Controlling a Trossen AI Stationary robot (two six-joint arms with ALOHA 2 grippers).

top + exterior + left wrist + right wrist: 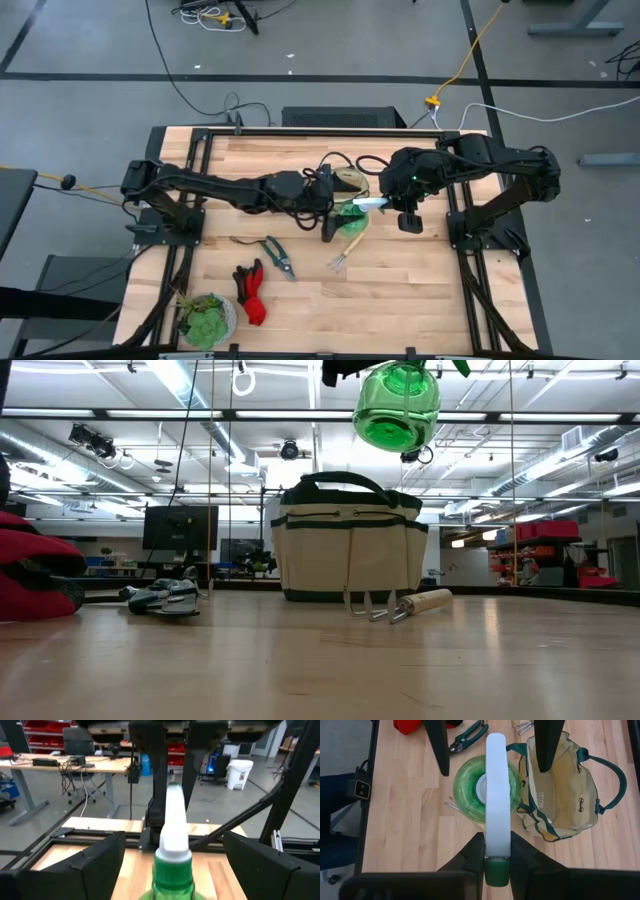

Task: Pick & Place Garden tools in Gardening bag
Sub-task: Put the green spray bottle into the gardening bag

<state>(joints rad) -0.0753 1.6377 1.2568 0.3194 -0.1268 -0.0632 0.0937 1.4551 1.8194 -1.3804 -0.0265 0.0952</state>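
Right claw [496, 854] pinching green round piece's [470, 790] white handle [497, 795], beside gardening bag [565, 790], left claw [172, 857] spread

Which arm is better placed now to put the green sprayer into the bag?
Right. The right gripper is shut on the sprayer by its white handle, in the air beside the bag. The left gripper is open, holding nothing.

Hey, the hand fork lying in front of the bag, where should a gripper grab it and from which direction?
Grip the fork by its wooden handle, coming straight down from above. It lies flat on the table with the handle's sides free, tines pointing away from the bag. The pale round handle gives the fingers more to close on than the thin metal tines.
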